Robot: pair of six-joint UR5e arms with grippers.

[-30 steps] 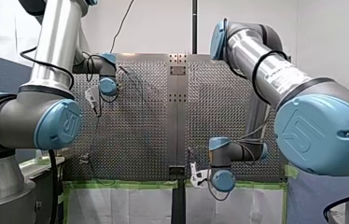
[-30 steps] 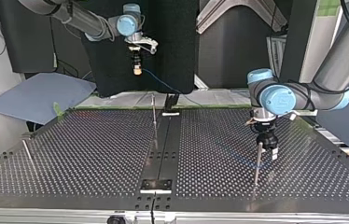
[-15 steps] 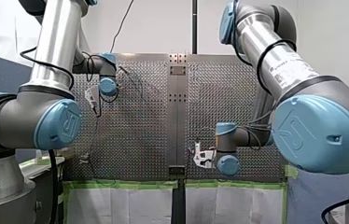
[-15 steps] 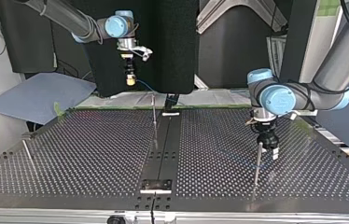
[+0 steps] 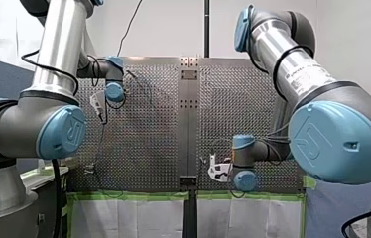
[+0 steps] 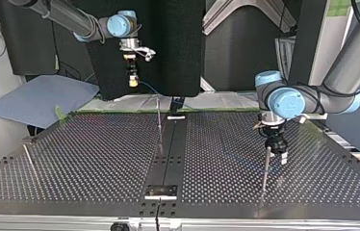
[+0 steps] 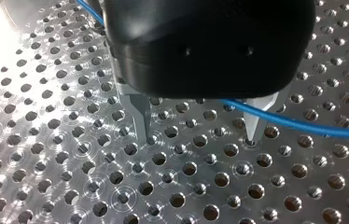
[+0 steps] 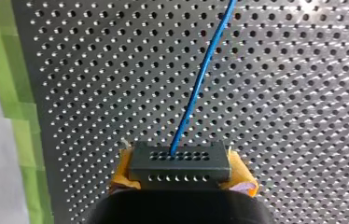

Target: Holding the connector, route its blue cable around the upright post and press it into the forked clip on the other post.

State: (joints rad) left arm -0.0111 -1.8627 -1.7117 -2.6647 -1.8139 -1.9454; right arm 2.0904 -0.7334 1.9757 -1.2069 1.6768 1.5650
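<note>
The right gripper (image 8: 182,175) squeezes the connector (image 8: 179,161) high over the desk (image 6: 72,159), and the blue cable (image 8: 200,79) trails off it. The left gripper (image 7: 199,137) is open, down by a post (image 6: 265,168). I think the cable is not round any post yet, so the clip comes later.

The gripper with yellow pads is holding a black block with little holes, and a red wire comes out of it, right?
Not red. The right wrist view shows a thin blue cable leaving the black connector held by my right gripper.
</note>
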